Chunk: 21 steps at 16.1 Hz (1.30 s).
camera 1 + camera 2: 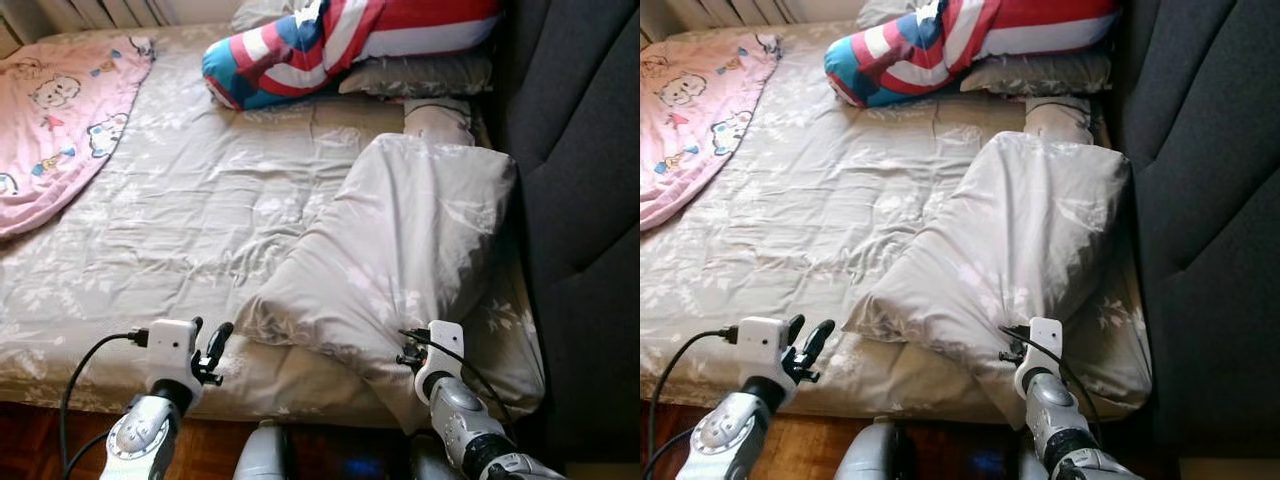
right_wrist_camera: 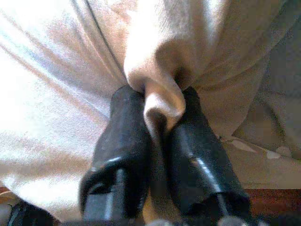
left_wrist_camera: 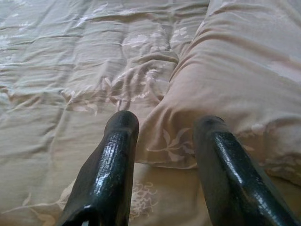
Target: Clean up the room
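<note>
At 5 o'clock, the right gripper pinches a fold of the beige pillowcase; its wrist view shows the fingers nearly closed on the cloth, a grip the head views hide. At 7 o'clock, the left gripper hovers with fingers spread and empty beside the pillow's corner. Toward 11 o'clock lies a pink blanket, at 12 a striped pillow.
</note>
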{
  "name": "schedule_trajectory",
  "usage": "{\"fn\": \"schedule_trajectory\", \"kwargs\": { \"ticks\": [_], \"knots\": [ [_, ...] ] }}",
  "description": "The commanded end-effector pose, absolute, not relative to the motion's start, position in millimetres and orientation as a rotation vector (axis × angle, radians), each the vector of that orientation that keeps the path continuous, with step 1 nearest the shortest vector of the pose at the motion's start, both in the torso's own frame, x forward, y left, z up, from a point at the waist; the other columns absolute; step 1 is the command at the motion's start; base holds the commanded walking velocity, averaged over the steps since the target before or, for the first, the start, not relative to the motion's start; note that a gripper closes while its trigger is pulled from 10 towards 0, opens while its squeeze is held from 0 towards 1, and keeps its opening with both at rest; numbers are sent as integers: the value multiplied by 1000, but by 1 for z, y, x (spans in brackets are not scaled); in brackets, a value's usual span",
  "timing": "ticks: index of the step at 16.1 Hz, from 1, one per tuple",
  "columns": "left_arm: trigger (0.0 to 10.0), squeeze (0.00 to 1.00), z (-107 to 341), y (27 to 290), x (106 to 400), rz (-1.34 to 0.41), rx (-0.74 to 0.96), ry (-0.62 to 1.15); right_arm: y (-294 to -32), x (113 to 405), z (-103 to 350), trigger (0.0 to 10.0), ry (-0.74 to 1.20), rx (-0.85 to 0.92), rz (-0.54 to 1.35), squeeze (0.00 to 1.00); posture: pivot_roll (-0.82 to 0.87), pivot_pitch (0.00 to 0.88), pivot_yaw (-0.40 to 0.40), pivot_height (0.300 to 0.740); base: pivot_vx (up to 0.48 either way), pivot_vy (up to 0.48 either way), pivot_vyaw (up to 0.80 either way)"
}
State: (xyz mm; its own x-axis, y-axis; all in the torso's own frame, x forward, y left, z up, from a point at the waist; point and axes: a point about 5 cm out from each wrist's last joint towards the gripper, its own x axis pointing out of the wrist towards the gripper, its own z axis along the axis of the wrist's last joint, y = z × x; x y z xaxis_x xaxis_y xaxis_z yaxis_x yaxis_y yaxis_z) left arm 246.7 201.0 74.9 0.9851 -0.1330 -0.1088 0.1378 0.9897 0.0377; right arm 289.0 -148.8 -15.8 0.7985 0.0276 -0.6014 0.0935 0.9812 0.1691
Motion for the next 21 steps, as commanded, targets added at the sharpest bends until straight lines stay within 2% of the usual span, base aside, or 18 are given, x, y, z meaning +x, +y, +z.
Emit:
{"fn": "schedule_trajectory", "kwargs": {
  "ticks": [1,4,5,6,9,12,16,20,21],
  "knots": [
    [10000,0,67,200,246,-132,47,130,-155,270,-33,0,745,197,-80,0,126,180,86,670,0,0,0],
    [10000,0,65,198,255,-133,38,124,-167,277,-26,0,704,195,-118,0,83,168,74,670,0,0,0],
    [10000,0,65,195,261,-128,29,114,-184,281,-20,0,667,188,-171,0,66,155,65,670,0,0,0],
    [10000,0,65,195,262,-127,28,113,-189,282,-19,0,660,182,-184,0,64,153,64,670,0,0,0],
    [10000,0,65,190,272,-122,10,95,-230,283,-7,0,603,122,-301,0,15,130,43,670,0,0,0],
    [10000,0,63,183,279,-120,-8,82,-288,277,12,0,547,12,-463,0,-8,113,26,670,0,0,0],
    [10000,0,60,182,283,-113,-19,75,-335,269,34,0,496,-65,-647,0,-24,108,17,670,0,0,0],
    [10000,0,59,183,284,-106,-18,70,-329,276,37,0,506,-112,-616,0,-17,112,17,670,0,0,0],
    [10000,0,58,183,284,-106,-15,71,-321,279,35,10000,506,-103,-597,0,-13,116,20,670,0,0,0]
  ]
}}
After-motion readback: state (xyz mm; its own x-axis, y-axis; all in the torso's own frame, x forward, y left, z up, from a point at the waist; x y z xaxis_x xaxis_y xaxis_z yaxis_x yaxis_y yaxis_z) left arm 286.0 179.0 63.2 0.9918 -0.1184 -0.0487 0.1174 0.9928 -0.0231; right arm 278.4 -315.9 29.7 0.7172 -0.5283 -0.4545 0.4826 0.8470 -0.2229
